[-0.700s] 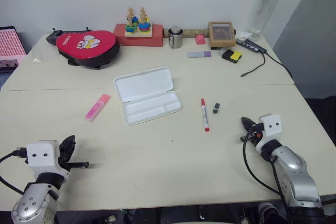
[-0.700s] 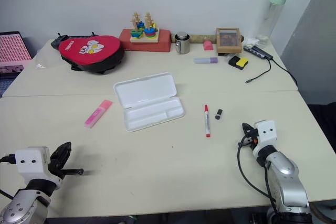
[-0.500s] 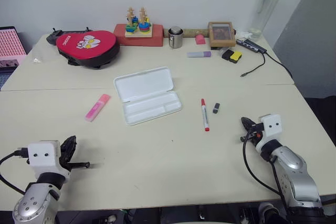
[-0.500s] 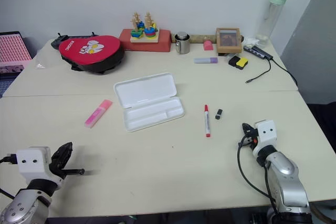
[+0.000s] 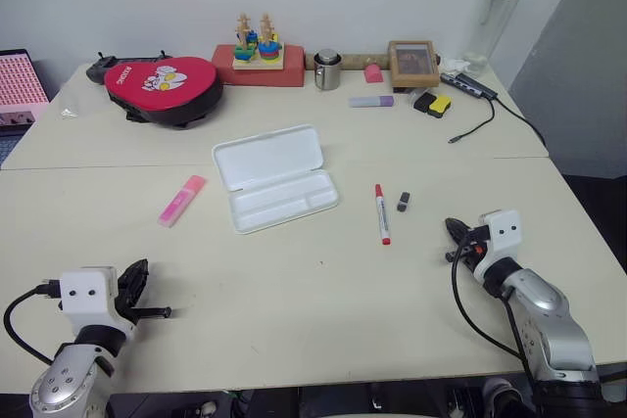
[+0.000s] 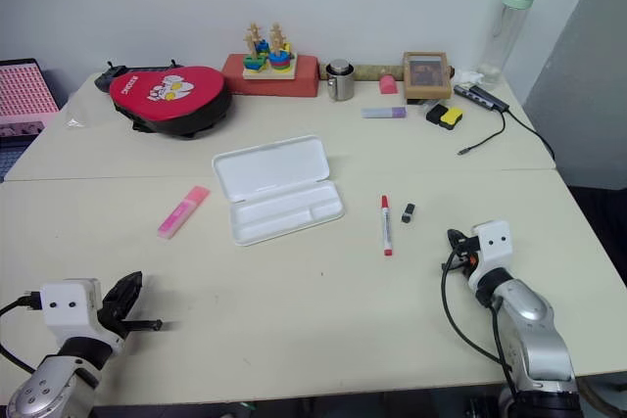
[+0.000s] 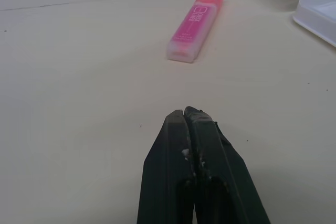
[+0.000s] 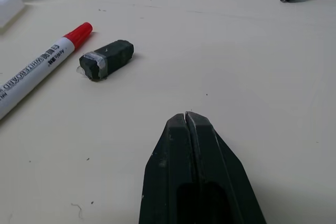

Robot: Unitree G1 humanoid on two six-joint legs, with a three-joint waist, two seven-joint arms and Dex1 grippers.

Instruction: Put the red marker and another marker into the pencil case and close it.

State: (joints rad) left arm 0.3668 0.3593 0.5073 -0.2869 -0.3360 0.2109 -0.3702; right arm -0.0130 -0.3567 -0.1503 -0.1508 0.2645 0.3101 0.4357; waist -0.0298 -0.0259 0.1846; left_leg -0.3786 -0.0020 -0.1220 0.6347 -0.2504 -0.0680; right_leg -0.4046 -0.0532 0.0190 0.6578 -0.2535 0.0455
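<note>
Fingers of both the left gripper and right gripper are pressed together, empty, low at the near table edge. Red marker and pink highlighter lie outside the open pencil case between them; all 3 steps remain.

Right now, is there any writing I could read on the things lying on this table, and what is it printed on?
"WHITEBOARD MARKER": on the white barrel of the red marker; smaller print under it is unreadable.
Label on the pink highlighter: too blurred to read.
White lettering on the red paddle case: too small to read.
The pencil case bears no writing.
</note>
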